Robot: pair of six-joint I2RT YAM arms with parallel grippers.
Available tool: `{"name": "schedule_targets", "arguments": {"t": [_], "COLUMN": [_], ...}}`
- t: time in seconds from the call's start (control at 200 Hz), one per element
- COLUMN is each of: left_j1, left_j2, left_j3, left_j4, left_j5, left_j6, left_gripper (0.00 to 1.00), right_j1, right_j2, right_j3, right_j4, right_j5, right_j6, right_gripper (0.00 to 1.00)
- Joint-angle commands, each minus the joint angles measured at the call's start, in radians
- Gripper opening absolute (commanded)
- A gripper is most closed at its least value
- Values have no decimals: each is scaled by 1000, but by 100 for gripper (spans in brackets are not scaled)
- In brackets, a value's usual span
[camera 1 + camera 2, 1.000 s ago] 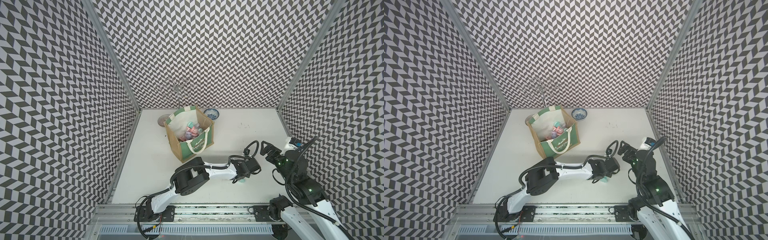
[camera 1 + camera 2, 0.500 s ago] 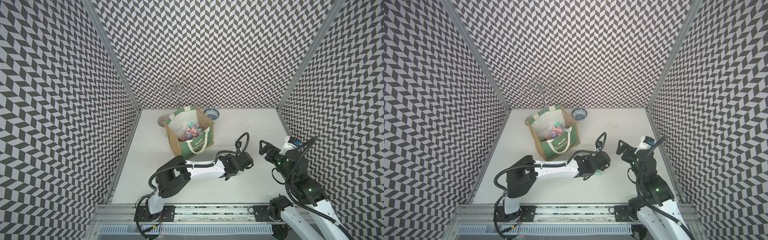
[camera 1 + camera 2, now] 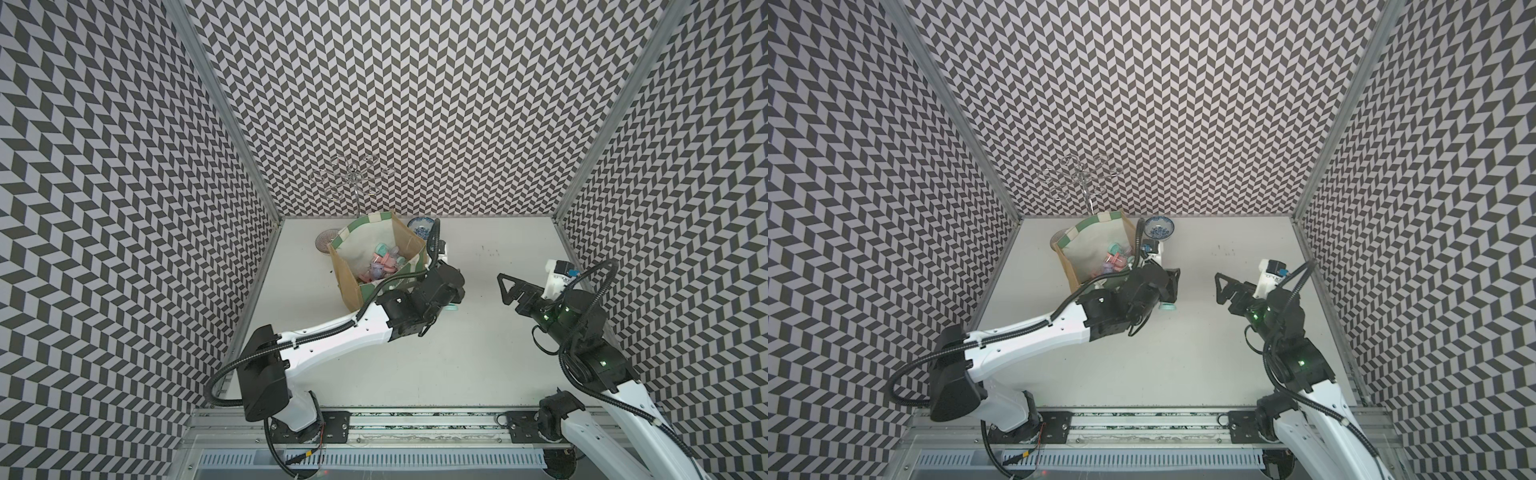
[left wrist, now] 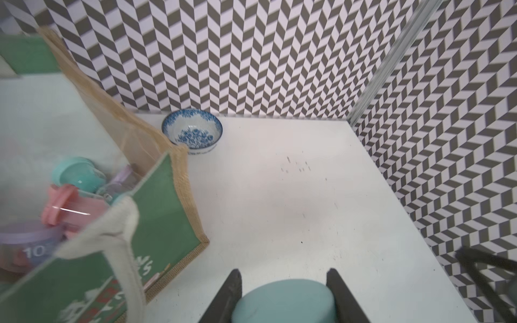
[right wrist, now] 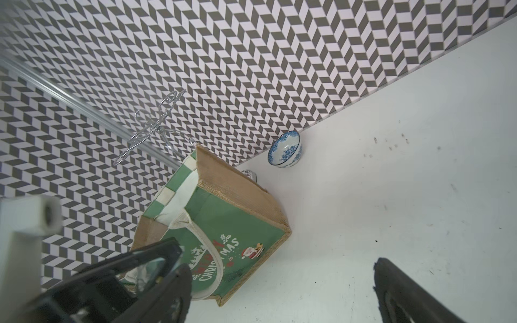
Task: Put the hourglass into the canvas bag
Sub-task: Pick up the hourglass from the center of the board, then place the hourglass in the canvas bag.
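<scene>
L hand (image 4: 282,282), gripping hourglass (image 4: 285,302), shifted away from counter's right edge toward back-left; now just beside canvas bag (image 4: 165,207).

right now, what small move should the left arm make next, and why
Probably carry the left gripper across to the bag until it is over the open mouth. The gripper is shut on the hourglass, which sits beside the bag's corner, outside it and not yet over the opening. Release looks sensible only once it is above the mouth.
</scene>
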Motion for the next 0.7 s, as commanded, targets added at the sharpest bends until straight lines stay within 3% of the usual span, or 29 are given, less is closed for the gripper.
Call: {"name": "schedule_targets", "arguments": {"t": [0.0, 0.325, 0.696], "left_j1": [29, 151, 369], "left_j2": [-72, -222, -205], "left_j3": [-2, -32, -37], "left_j4": [-15, -19, 5], "left_j5": [-23, -14, 87], "left_j6": [35, 86, 109], "left_gripper": [37, 37, 37], "right_j1": [20, 220, 368], "right_j2": [55, 236, 336], "right_j3": [-20, 14, 31], "right_j4": [156, 315, 468], "right_j5": [-92, -86, -118], "right_j6": [-2, -75, -153], "right_gripper": [99, 99, 99]}}
